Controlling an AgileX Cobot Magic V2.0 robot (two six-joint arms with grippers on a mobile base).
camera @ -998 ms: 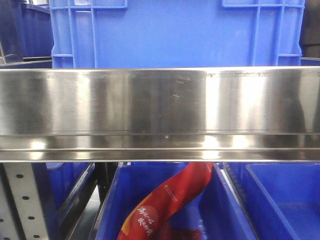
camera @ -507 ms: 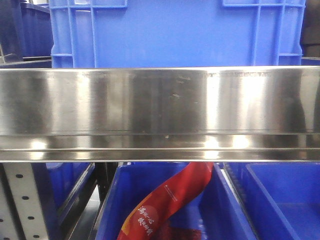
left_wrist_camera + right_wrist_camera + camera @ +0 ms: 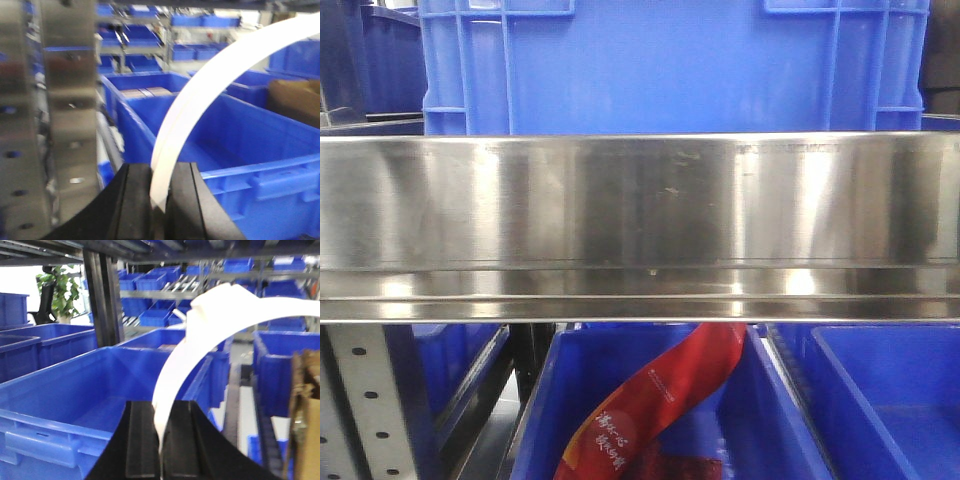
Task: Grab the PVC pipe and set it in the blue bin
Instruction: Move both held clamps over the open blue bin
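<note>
— Where is the PVC pipe [image 3: 200,85]?

— In the left wrist view it sits clamped in the left gripper [image 3: 160,172]. The black fingers [image 3: 135,200] are closed on its lower end, and the white length curves up and away to the right.

— And the other arm?

— Much the same. The right gripper [image 3: 161,412] is pinched on a white curved pipe [image 3: 177,355] with a thicker collar [image 3: 215,300] near the top of the arc. I can't tell whether this is the same piece.

— Is the pipe in a bin?

— No, it is held in the air. An open blue bin [image 3: 260,172] lies beyond the left fingers and looks bare inside. In the right wrist view a blue bin [image 3: 55,420] lies ahead and to the left. Whether the pipe hangs directly over either one I can't tell.

— What else is close by?

— There is a brown cardboard box [image 3: 295,100] to the right in the left view and a green plant [image 3: 65,290] far off in the right view.

— And from the front?

— A steel shelf rail [image 3: 640,220] runs across the middle with a blue crate [image 3: 670,70] above it. Below the rail, a red banner [image 3: 660,400] with printed characters lies draped in a lower bin [image 3: 545,400].
</note>
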